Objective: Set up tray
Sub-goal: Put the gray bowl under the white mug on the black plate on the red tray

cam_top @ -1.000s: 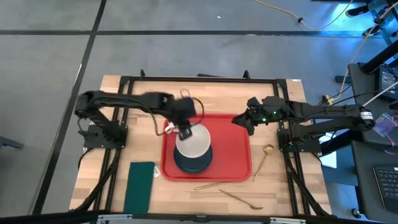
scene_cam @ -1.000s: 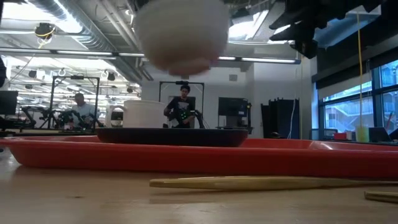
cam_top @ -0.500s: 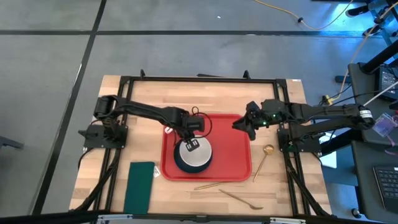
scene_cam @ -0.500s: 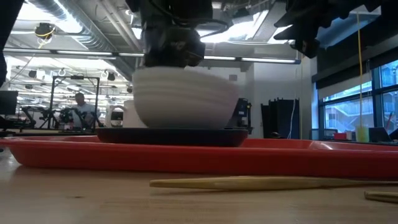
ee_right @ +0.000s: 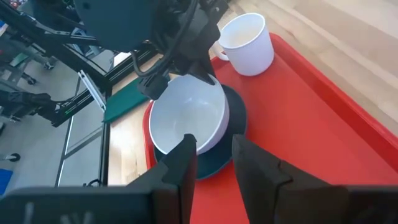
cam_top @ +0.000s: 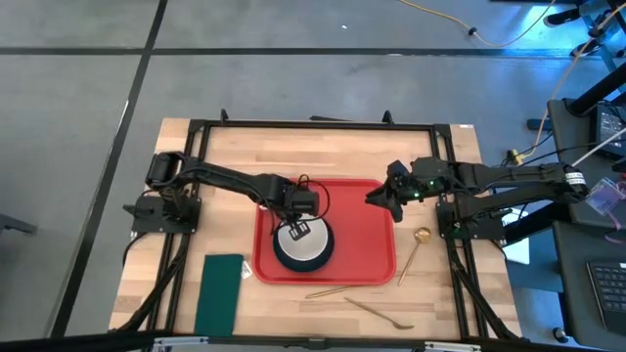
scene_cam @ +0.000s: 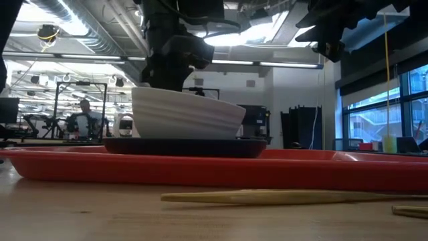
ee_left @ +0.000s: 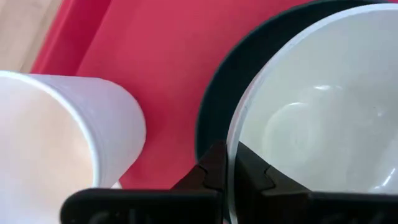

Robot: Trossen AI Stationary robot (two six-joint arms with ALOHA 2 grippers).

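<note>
wooden table (cam_top: 196, 176): one red tray (cam_top: 367, 235); one bowl (ee_right: 186, 121); one cup (ee_right: 245, 43)

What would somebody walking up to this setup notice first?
The big red tray in the middle of the wooden table stands out most. On it, the left gripper is shut on the rim of a white bowl that sits on a dark plate, with a white mug on the tray beside them. The right gripper hovers over the tray's far right corner, and a green napkin lies off the tray's left side.
</note>
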